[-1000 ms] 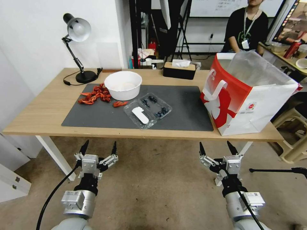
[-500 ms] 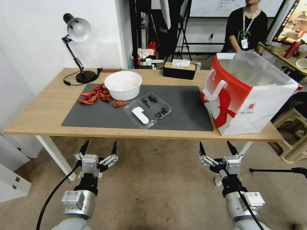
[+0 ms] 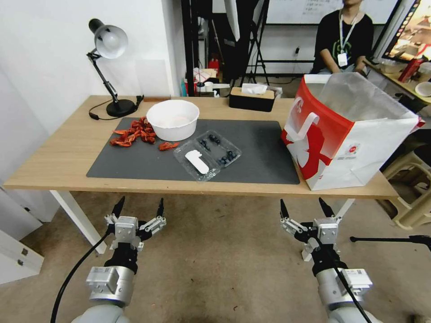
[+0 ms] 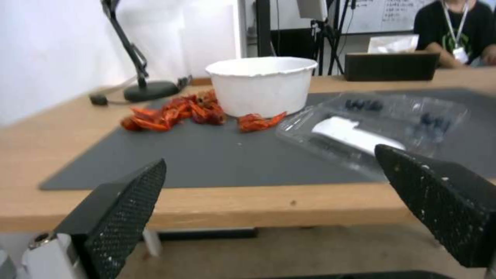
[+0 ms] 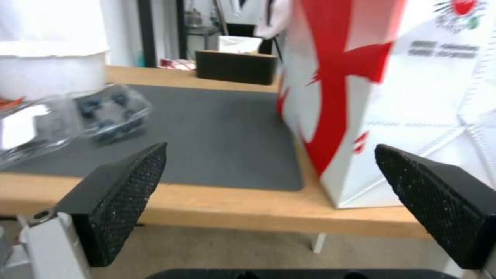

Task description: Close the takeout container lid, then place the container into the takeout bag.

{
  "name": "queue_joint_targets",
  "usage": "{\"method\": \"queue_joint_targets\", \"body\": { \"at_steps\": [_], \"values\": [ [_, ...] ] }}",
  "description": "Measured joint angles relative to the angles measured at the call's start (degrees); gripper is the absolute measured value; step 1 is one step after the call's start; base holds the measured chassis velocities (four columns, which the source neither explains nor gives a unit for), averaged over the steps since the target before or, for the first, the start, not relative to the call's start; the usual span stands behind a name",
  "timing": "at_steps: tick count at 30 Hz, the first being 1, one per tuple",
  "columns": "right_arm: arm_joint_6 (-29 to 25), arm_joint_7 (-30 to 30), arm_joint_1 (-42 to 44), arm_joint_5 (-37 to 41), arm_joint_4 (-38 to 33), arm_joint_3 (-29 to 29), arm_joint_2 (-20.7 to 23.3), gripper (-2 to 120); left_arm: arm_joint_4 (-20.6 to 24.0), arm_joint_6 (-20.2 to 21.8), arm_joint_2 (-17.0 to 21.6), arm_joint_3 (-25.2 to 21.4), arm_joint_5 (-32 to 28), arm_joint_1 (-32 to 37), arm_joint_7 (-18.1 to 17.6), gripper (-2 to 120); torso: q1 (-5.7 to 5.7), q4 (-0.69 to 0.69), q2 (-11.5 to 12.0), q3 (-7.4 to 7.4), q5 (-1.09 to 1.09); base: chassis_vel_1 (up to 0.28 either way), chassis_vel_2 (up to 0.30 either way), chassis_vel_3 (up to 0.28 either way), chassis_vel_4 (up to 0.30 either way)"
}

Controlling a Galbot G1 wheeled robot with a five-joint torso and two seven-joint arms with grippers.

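Lying open, takeout container [image 3: 207,154], takeout bag [image 3: 348,134] right

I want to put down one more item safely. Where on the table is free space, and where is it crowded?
Free: the dark mat between the takeout container and the takeout bag, and the bare wood at the table left end, in front of the lamp. Crowded: around the white bowl, where red scraps and the open lid lie close.

Site: lab/office workroom | Evidence: wooden table [image 3: 54,157] with grey mat [image 3: 260,148], desk lamp [image 3: 107,45], whiteboard [image 3: 305,9], tripod stands [image 3: 258,49], bare concrete floor [image 3: 215,269]
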State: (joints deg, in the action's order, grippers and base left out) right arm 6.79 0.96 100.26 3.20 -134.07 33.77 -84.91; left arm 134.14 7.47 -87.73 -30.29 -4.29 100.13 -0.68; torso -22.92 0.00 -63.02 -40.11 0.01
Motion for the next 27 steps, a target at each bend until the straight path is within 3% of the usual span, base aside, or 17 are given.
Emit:
{"method": "queue_joint_targets", "body": {
  "at_steps": [1,4,6,8,10,17,22,27],
  "values": [
    [0.0,0.0,0.0,0.0,0.0,0.0,0.0,100,0.0,0.0,0.0,0.0,0.0,0.0,0.0,100,0.0,0.0,0.0,0.0,0.0,0.0,0.0,0.0,0.0],
    [6.31,0.96,-2.68,2.98,-2.18,2.09,0.94,100,2.2,6.67,-1.64,1.15,-3.81,-2.58,-0.68,100,0.0,0.0,0.0,0.0,0.01,0.0,0.0,0.0,0.0],
    [8.68,1.31,-3.71,4.09,-2.98,2.88,1.29,100,2.82,8.16,-2.12,1.57,-5.45,-3.39,-0.9,100,0.0,0.0,0.0,0.0,-0.01,0.0,0.0,0.0,0.0],
    [12.83,1.99,-5.5,6.27,-4.47,4.31,1.96,100,2.92,6.22,-1.47,1.72,-7.67,-3.3,-1.01,100,0.0,0.0,0.0,0.0,0.01,0.0,0.0,0.0,0.0],
    [13.07,2.21,-5.58,7.92,-5.46,3.93,2.3,100,2.89,5.17,-1.21,1.66,-8.11,-3.09,-1.04,100,0.0,0.01,0.0,0.0,0.0,0.0,0.0,0.0,0.0],
    [9.72,2.6,-4.69,8.41,-5.46,0.88,4.04,100,1.16,0.52,0.05,1.43,-8.44,-2.18,-0.75,100,0.0,0.0,0.0,0.0,0.0,0.0,0.0,0.0,0.0],
    [8.47,3.95,-5.01,8.07,-4.92,-0.88,4.76,100,0.0,-0.47,0.78,1.53,-8.67,-2.58,-0.47,100,0.0,-0.02,0.0,0.0,-0.01,0.0,0.0,0.0,0.0],
    [8.57,7.46,-10.63,9.76,-2.72,-4.71,8.13,100,-0.74,-1.22,1.21,1.2,-8.97,-2.71,-0.28,100,0.0,0.0,0.0,0.0,0.0,0.0,0.0,0.0,0.0]
  ]
}}
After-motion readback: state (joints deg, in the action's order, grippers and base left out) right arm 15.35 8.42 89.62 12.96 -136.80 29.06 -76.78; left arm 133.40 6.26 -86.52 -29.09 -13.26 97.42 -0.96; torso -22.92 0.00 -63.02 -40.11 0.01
